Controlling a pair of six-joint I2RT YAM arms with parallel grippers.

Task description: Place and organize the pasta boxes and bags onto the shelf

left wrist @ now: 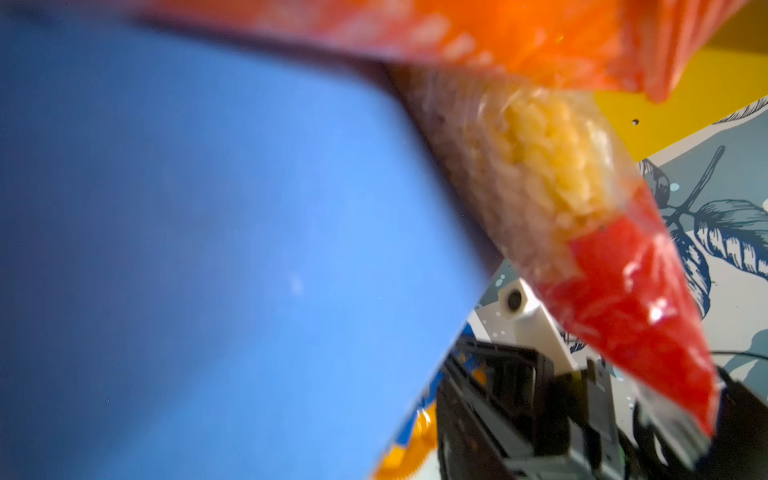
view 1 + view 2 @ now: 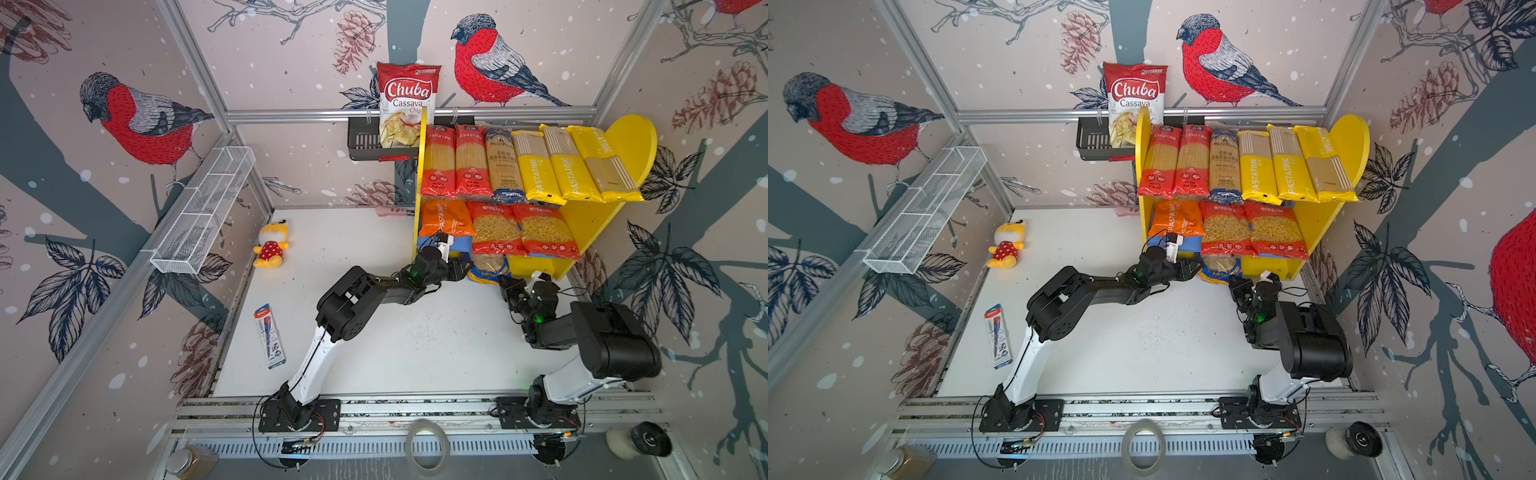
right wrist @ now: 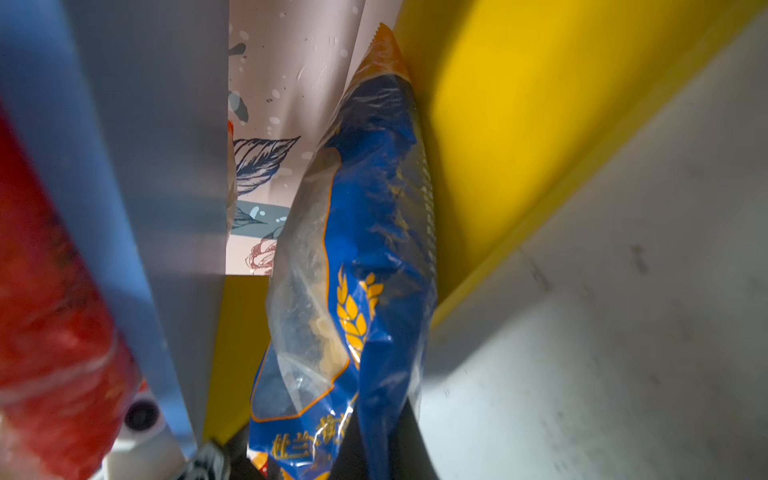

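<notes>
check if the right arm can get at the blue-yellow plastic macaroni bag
Likely yes: the right arm's fingers look shut on the blue-yellow plastic macaroni bag at its edge, nothing between.

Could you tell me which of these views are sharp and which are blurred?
Both top views: sharp, wide-angle bending at the edges. Left wrist view: partly blurred, blue board's edge and orange bag soft. Right wrist view: blue-yellow macaroni bag fairly crisp, surroundings soft.

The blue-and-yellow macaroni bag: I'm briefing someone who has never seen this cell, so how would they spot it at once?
Find the big yellow-sided shelf at the back right of the table. At its foot, below the blue lower board, is the blue-and-yellow macaroni bag. Unlike the orange bag and red bags above, it is blue with a gold wheat ear.
</notes>
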